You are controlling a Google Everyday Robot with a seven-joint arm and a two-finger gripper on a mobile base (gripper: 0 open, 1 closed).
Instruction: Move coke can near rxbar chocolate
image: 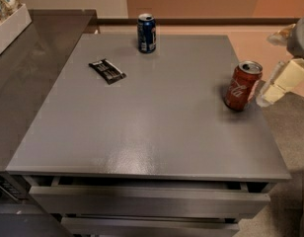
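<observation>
At the right edge of the table point(157, 127) stands the coke can point(243, 85), with the gripper point(283, 78) just beside it; it is fully open. We should grasp mid-body, keep the can upright, and set it beside the rxbar chocolate point(107, 70).

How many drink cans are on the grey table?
2. The red aluminium coke can is near the right edge, with the end effector just right of it; the blue can is at the far edge. None appears hidden.
</observation>
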